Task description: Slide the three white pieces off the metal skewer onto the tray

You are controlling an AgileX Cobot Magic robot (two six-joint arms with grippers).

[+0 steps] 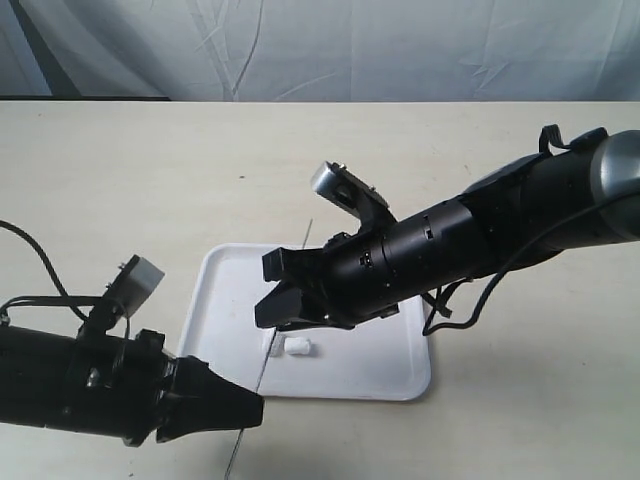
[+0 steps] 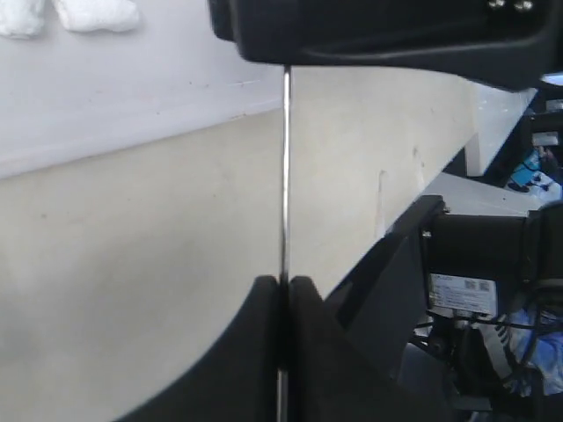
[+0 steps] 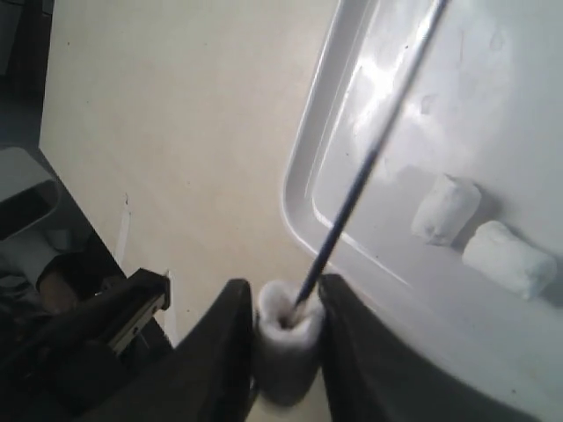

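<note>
Exterior: left gripper (image 1: pixel 250 408) pinches metal skewer (image 1: pixel 264 368) near tray (image 1: pixel 400 372) edge; two white pieces (image 1: pixel 296 348) lie on tray; left wrist: jaws pressed onto skewer; right wrist: right gripper (image 3: pixel 286 303) clamps third white piece (image 3: pixel 286 352), threaded on skewer.

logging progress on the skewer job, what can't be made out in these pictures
Exterior view: the third white piece is hidden behind the right pincer.
Left wrist view: the skewer vanishes behind that pincer's black body; the two loose pieces are cut by the top edge.
Right wrist view: the skewer's far end runs off the top edge.
No view shows whether the held piece hangs over the tray.
</note>
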